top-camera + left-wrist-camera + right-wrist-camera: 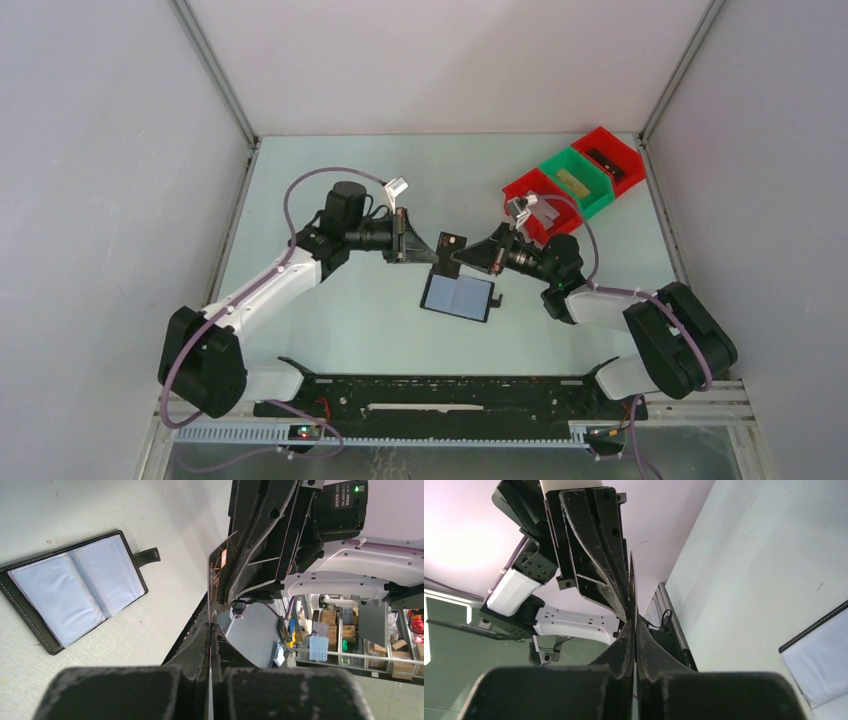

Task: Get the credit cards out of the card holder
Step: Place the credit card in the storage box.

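Left gripper [432, 247]: It was clamped on one edge of a card. In its own wrist view the fingers [202, 645] were pressed together, with the thin card between them.
Right gripper [468, 256]: It met the left gripper almost tip to tip. It was pinched closed on the opposite edge of the same card, and its fingers [624, 640] were drawn together around that edge.
Card [452, 243]: It was dark and thin, and both grippers held it in the air above the table [340, 320]. Each wrist camera saw it nearly edge-on. The left wrist view showed a small orange mark on its face.
Card holder [458, 296]: It lay open and flat on the table just below the two grippers, on the side toward the arm bases, and touched neither gripper. Its two pale blue inner panels faced up inside the black cover. It could not be told whether any more cards sat in the sleeves.
Strap tab [497, 299]: It stuck out from the side of the card holder nearer the right gripper.
Bins [575, 180]: One red, one green and one red stood in a row beyond the right gripper, well apart from the card holder.
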`<action>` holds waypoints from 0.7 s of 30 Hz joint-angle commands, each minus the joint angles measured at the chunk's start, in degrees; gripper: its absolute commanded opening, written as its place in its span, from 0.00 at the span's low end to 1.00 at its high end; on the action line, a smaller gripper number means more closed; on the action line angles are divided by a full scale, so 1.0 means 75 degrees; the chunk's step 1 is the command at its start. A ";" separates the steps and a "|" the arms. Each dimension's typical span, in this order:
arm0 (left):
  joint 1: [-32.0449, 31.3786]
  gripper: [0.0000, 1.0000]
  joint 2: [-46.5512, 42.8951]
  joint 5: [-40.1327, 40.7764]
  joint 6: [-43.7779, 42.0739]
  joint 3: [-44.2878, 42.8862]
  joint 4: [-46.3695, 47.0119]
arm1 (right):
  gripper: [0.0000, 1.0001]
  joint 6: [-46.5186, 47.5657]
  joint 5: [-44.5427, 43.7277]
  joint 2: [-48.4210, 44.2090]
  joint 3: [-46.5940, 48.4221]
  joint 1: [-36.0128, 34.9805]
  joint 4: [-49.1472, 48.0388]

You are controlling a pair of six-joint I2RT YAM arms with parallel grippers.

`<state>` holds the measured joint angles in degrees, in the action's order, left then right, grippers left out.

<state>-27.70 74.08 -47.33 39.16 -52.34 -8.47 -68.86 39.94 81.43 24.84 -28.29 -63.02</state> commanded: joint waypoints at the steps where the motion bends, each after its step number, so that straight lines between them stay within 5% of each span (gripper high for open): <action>1: 0.0026 0.00 -0.0292 -0.0259 0.0116 -0.0215 0.0332 | 0.00 -0.0124 -0.0012 -0.0107 0.0227 -0.0020 -0.0563; 3: 0.0026 0.07 -0.0281 -0.0189 0.0088 -0.0330 0.0151 | 0.00 0.0060 0.0039 -0.0313 0.0269 0.0153 -0.0018; 4: 0.0026 0.22 -0.0261 0.0008 -0.0053 -0.0469 -0.0188 | 0.00 0.0270 0.0110 -0.0497 0.0361 0.0295 0.0611; 5: 0.0029 0.26 -0.0238 0.0210 -0.0295 -0.0670 -0.0600 | 0.00 0.0610 0.0221 -0.0741 0.0512 0.0495 0.1396; 10: 0.0212 0.48 -0.0376 0.1138 -0.1291 -0.1520 -0.2309 | 0.00 0.4819 -0.0546 -0.2255 0.2733 0.1542 0.8630; 13: 0.0359 0.52 -0.0570 0.1871 -0.1616 -0.1885 -0.2847 | 0.00 0.6974 -0.1416 -0.2108 0.4636 0.2292 1.1335; 21: 0.0377 0.58 -0.0833 0.2737 -0.2094 -0.2248 -0.3335 | 0.00 0.9850 -0.2225 -0.1036 0.6823 0.3927 1.2123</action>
<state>-25.04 69.84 -30.72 27.14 -66.92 -30.81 -13.37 28.97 69.32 71.68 -0.40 17.52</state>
